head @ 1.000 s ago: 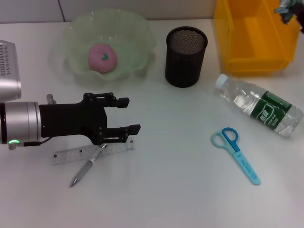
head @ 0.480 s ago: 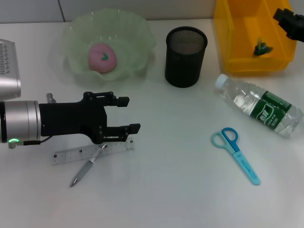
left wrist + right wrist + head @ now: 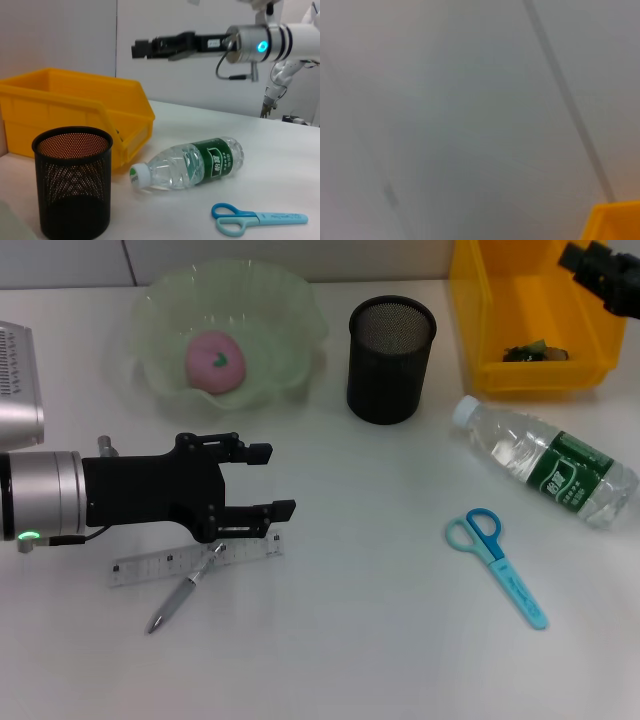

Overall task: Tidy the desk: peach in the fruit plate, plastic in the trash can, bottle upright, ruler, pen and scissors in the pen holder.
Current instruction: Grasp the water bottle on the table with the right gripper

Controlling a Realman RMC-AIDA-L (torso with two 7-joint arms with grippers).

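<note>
Head view | plastic now lies in your bin | right gripper open, empty | left gripper open, unmoved | bottle next.

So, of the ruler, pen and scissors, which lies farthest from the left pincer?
The blue scissors, alone right of centre below the bottle; ruler and pen lie under the left pincer.
</note>
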